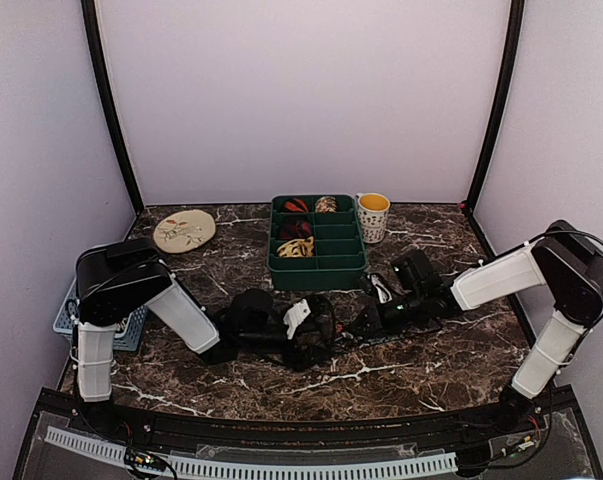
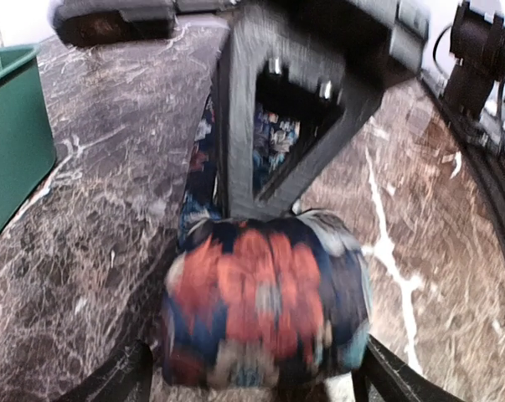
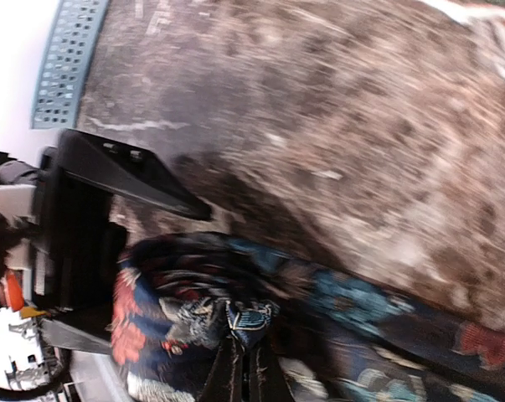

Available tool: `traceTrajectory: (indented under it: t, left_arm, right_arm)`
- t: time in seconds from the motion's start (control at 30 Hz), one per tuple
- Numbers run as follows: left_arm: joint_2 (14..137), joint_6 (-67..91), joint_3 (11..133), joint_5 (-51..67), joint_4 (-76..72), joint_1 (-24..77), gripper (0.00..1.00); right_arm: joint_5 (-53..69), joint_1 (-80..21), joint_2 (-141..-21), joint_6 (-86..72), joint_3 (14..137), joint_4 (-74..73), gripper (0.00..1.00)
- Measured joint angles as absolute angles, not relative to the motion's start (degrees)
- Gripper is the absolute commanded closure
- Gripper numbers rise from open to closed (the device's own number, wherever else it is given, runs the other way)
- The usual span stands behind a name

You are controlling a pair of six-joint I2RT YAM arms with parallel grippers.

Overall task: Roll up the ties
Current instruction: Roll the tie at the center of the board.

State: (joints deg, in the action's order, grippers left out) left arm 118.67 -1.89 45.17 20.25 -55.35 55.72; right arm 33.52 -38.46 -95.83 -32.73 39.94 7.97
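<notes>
Green tray [image 1: 317, 268] at the back of the worktop [image 1: 431, 370] holds rolled ties [image 1: 295, 247] in several compartments. In the left wrist view, the left end effector [image 2: 252, 387] stands apart either side of the coiled floral tie [image 2: 265, 310]. In the right wrist view, the right end effector [image 3: 244, 373] is pinched together on that tie's fabric.

The dark marbled bench [image 1: 431, 370] is carrying a green divided tray [image 1: 317, 277] at the back middle, with a mug [image 1: 372, 217] standing just right of it and a cream plate [image 1: 184, 230] lying well to its left. A partly rolled floral tie [image 2: 265, 306] is lying near the middle, and a blue basket [image 1: 65, 312] is sitting at the left edge.
</notes>
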Motion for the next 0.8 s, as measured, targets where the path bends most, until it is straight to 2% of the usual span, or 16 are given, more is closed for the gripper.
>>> traceTrajectory:
  t: [0.3,0.4,0.47,0.57,0.67,0.73,0.8]
  left_arm:
    - [124.4,5.3,48.9,22.2,-62.7,55.9,0.16]
    - [126.1,6.6,51.2,22.8,-63.5,56.3,0.19]
    - [127.2,6.8,52.9,23.2,-63.6,56.8,0.29]
    - [128.5,5.9,55.3,23.0,-62.6,57.4,0.55]
    - [128.7,4.0,56.7,22.5,-59.5,57.6,0.64]
    - [128.3,2.4,57.2,22.1,-57.8,57.6,0.67]
    - [127.1,0.7,57.2,21.1,-55.2,57.8,0.68]
  right_arm:
    - [31.4,-37.6,-95.8,-30.8,38.2,7.3,1.00]
    - [31.3,-37.6,-95.8,-30.6,38.1,7.4,1.00]
    - [31.3,-37.6,-95.8,-30.5,38.1,7.5,1.00]
    - [31.3,-37.6,-95.8,-30.5,38.1,7.4,0.98]
    - [31.3,-37.3,-95.3,-30.7,38.1,6.5,0.80]
    - [31.2,-36.4,-94.0,-30.7,38.0,4.6,0.64]
    - [32.0,-34.9,-91.9,-31.3,37.6,2.8,0.56]
